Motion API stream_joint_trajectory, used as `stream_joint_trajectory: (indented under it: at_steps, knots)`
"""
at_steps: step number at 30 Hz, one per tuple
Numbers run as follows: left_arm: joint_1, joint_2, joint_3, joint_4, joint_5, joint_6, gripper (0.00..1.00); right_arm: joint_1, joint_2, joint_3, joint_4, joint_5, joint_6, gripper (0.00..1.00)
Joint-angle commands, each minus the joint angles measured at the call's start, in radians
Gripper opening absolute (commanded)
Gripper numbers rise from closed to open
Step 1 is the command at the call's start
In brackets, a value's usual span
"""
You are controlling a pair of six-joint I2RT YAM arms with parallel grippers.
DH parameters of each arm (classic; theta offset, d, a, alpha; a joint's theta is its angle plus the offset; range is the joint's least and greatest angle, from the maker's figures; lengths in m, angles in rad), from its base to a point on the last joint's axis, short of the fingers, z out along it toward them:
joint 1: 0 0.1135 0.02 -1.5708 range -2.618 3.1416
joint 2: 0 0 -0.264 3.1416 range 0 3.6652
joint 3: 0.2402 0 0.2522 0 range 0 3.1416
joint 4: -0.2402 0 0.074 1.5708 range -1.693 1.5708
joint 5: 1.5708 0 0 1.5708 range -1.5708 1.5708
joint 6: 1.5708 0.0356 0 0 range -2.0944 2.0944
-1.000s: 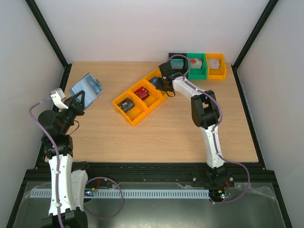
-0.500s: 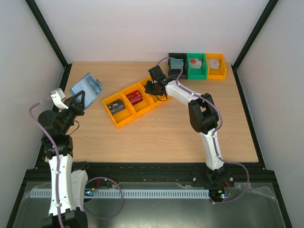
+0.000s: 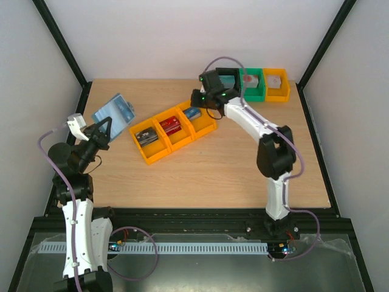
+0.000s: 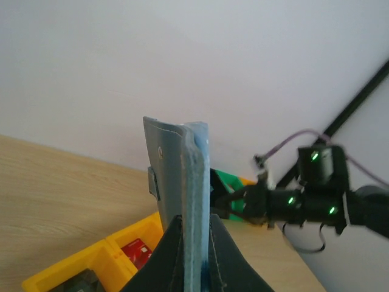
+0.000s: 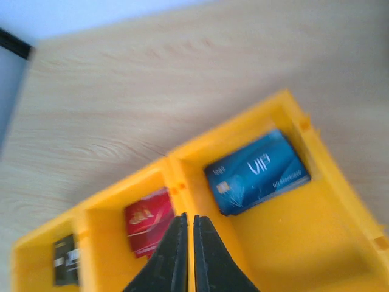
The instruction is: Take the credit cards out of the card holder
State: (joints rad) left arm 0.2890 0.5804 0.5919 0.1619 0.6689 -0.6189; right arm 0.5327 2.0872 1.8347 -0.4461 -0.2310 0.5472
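Left jaws: nearly closed, pinching the lower edge of the card holder [image 4: 182, 182], which stands upright between them, lifted off the counter [image 3: 200, 164].
Right jaws: pressed together with nothing between them, hanging over the yellow tray [image 5: 285, 243], tips above the wall between its middle and right compartments.
Credit cards: all three visible ones lie flat in the tray, one per compartment. The blue card [image 5: 256, 171] is just right of the right jaws' tips, the red card [image 5: 148, 220] just left of them, and the dark card [image 5: 65, 260] furthest left.
Holder's contents: cannot tell, since it is seen edge-on up close and its face shows only small from above.
How the cards will likely handle: light, thin, stiff and slick. Lying flat on a bin floor they offer no edge to pinch (a tilt against a wall would help).
Where to take a card: by a short edge, across its thickness, with a firm squeeze.
How the holder will likely handle: soft and foldable, apt to sag or twist.
Where to hold it: low, near the fold, as the left jaws do, leaving the top edge free.
Risk: a card may skate out of closed tips.
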Motion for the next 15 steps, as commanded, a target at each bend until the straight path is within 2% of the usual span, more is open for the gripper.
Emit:
stream_joint_trajectory:
  at_steps: [1,4,6,8,11,12,15]
  knots:
    - [-0.017,-0.013,0.024,0.123,0.19,0.068,0.02,-0.008,-0.22,-0.057,0.11,-0.142,-0.188,0.09]
    - [-0.046,-0.012,0.04,0.154,0.304,0.132,0.02,-0.005,-0.315,-0.091,0.162,-0.391,-0.27,0.23]
    - [-0.061,-0.007,0.056,0.167,0.364,0.148,0.02,-0.002,-0.364,-0.119,0.214,-0.565,-0.264,0.37]
    - [-0.074,0.0,0.077,0.184,0.412,0.155,0.02,0.014,-0.414,-0.165,0.302,-0.727,-0.22,0.57]
    - [-0.096,0.01,0.107,0.201,0.455,0.156,0.02,0.053,-0.485,-0.238,0.491,-0.918,-0.111,0.94]
    - [-0.102,0.012,0.115,0.204,0.463,0.155,0.02,0.068,-0.504,-0.273,0.57,-0.969,-0.057,0.99]
    - [-0.123,0.014,0.13,0.23,0.484,0.135,0.02,0.113,-0.576,-0.349,0.686,-0.989,0.017,0.99]
